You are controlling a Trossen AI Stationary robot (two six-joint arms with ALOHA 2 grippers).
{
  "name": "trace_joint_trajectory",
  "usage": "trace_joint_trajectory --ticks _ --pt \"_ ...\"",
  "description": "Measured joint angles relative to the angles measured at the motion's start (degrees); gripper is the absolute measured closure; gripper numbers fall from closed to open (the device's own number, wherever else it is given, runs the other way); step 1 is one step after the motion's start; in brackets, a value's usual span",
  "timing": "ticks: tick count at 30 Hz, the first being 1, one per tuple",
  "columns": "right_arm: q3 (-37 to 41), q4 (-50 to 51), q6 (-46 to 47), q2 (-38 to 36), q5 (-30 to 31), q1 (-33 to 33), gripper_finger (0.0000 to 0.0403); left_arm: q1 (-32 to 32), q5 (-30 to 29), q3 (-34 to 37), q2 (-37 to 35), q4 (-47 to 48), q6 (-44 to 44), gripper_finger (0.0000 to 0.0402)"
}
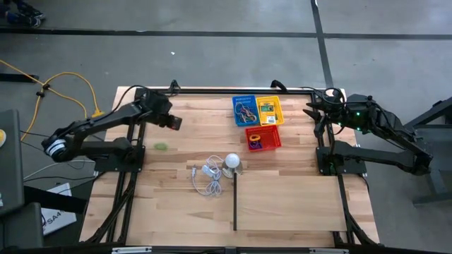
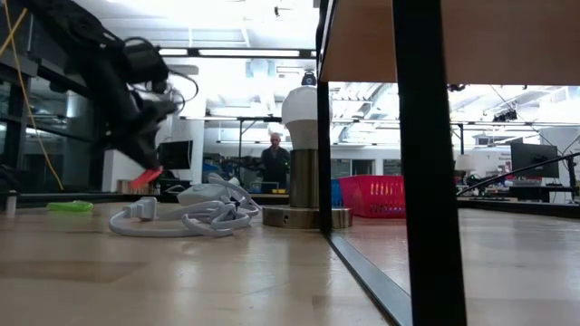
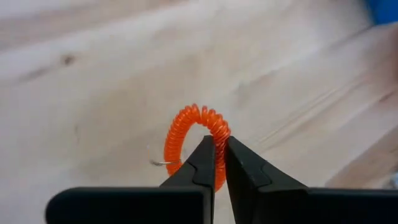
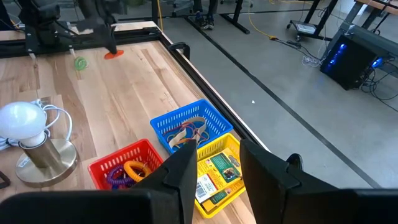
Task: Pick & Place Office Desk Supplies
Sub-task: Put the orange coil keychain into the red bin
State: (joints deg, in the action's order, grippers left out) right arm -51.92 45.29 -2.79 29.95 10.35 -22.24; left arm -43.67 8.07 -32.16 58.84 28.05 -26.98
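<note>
The left gripper (image 3: 219, 163) pinches an orange coiled plastic ring (image 3: 195, 142) between its closed fingers, raised above the light wooden table (image 1: 282, 204) near its far-left part. The right gripper (image 4: 217, 163) waits with fingers spread beside the blue (image 4: 190, 127), yellow (image 4: 219, 169) and red plastic baskets (image 4: 124, 165).

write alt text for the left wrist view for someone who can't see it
The left gripper is shut on an orange coiled ring, its two dark fingers pinching one side of the loop above a pale wooden table. A small metal ring hangs off the coil.
</note>
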Motion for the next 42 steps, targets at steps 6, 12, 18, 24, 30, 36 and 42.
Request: trace_joint_trajectory --ticks 6,12,18,24,30,36,42 --pt "0.0 0.0 0.0 0.0 0.0 0.0 0.0293 2.05 0.18 -0.02 -2.55 -4.9 0.0 0.0389" --pt "0.01 0.01 0.0 0.0 -0.01 0.0 0.0293 4.19 0.14 -0.04 -2.42 -5.71 -0.24 0.0389" --pt "0.0 0.01 0.0 0.0 -0.02 0.0 0.0293 6.22 0.14 -0.04 -0.47 -11.53 0.21 0.0389" --pt "0.0 0.01 0.0 -0.02 -0.01 0.0 0.0293 7.96 3.73 -0.07 6.95 -23.55 1.12 0.0389" --pt "0.0 0.0 0.0 -0.01 -0.01 0.0 0.0293 9.15 7.09 -3.73 17.4 -32.15 2.73 0.0389" --pt "0.0 0.0 0.0 0.0 -0.02 0.0 0.0293 10.78 10.75 -12.74 27.73 -32.58 5.08 0.0389" --pt "0.0 -0.01 0.0 0.0 -0.02 0.0 0.0293 13.74 12.49 -22.56 35.57 -32.46 8.82 0.0389"
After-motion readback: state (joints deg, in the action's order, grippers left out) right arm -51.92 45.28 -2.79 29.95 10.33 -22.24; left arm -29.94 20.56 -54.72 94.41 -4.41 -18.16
